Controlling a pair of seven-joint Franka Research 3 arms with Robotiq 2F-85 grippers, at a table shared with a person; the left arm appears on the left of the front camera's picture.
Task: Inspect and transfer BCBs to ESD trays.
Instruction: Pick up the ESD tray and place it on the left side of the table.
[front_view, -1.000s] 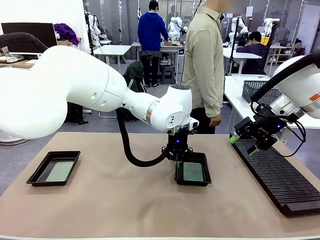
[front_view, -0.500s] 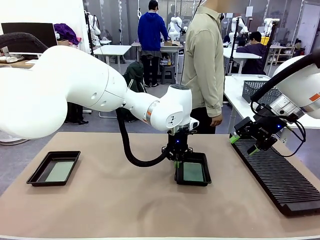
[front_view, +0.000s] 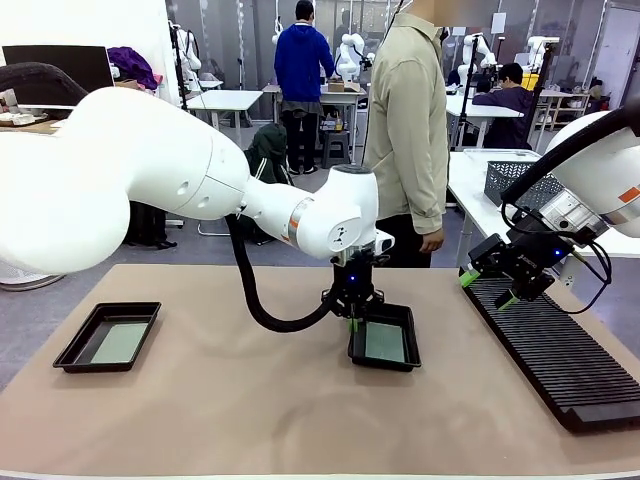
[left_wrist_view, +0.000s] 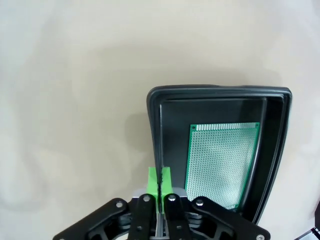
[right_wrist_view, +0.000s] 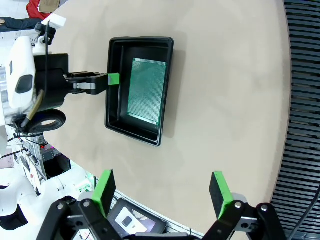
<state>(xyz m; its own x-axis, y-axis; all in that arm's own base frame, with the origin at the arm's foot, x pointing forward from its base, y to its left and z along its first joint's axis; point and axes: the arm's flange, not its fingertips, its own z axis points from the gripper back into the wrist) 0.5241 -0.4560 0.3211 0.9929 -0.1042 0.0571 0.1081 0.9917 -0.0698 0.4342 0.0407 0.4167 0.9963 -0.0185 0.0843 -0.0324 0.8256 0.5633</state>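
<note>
Front view, left fingers: the left arm's fingers (front_view: 352, 318) point down at the near-left rim of the middle ESD tray (front_view: 395, 364), pressed together with the rim between or just beside them; the contact itself is too small to read here.
Front view, boards: one green BCB (front_view: 385, 342) lies flat on the floor of that tray, just to the right of the left fingers; a second BCB (front_view: 119, 343) lies flat in the other ESD tray (front_view: 76, 347), well apart to their left on the desk (front_view: 250, 400).
Front view, right fingers: the right arm's fingers (front_view: 489, 288) hang spread wide with nothing between them, above the far end of the long black slotted rack (front_view: 560, 360).
Front view, person: a person (front_view: 408, 120) stands at the far side of the desk, one hand (front_view: 431, 241) hanging down.
Left wrist view: the two green pads (left_wrist_view: 159, 181) meet around the thin raised rim of the tray (left_wrist_view: 155, 125), so the fingers are closed on the tray's edge; the BCB (left_wrist_view: 220, 162) lies flat inside, just to the right of the pads and not touching them.
Right wrist view: the arm's own green fingers (right_wrist_view: 163, 190) stand far apart, holding nothing; beyond them the tray (right_wrist_view: 117, 95) sits on the desk with the BCB (right_wrist_view: 146, 91) in it, and the other arm's fingers (right_wrist_view: 113, 80) grip its rim.
</note>
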